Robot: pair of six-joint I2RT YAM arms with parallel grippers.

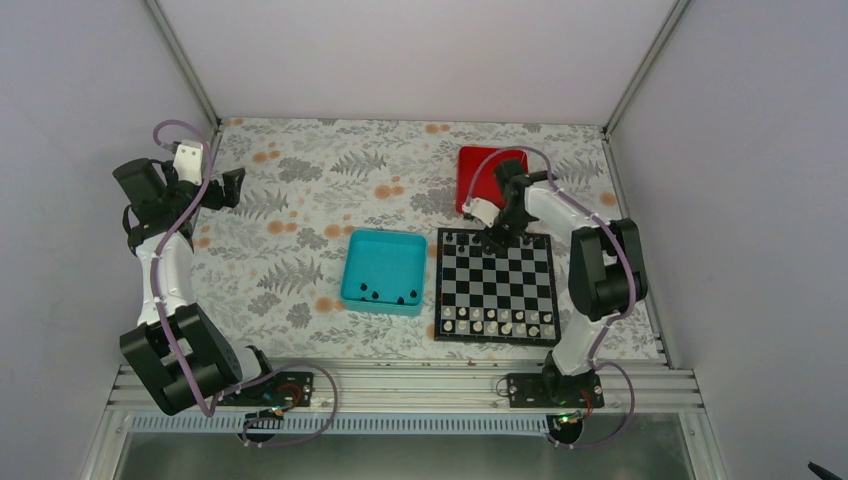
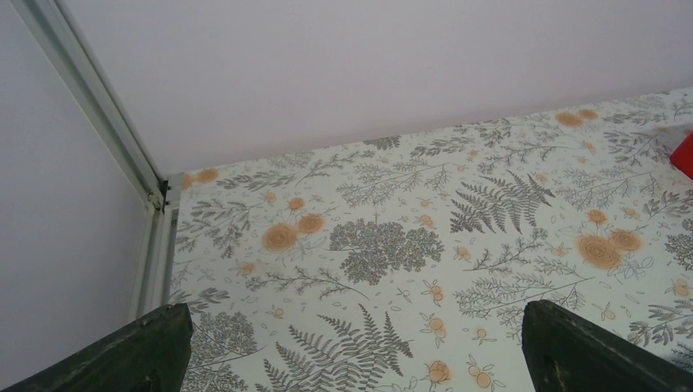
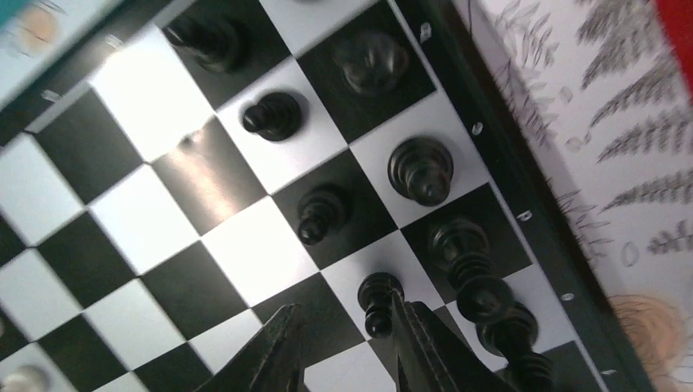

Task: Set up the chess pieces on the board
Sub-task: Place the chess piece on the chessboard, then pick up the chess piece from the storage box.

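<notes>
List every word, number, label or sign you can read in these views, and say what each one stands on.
No text can be read in any view.
The white marks along the dark border of the board are too small and blurred to read.
No lettering shows on the teal tray or the red tray.

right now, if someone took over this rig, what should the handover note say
Left end effector: open, empty, raised far left.
Right end effector: open low over the board's far side, a black pawn standing between its fingers.
Done: white pieces line the near row; several black pieces stand on the far rows.
Left: loose black pieces in the teal tray need placing.
</notes>
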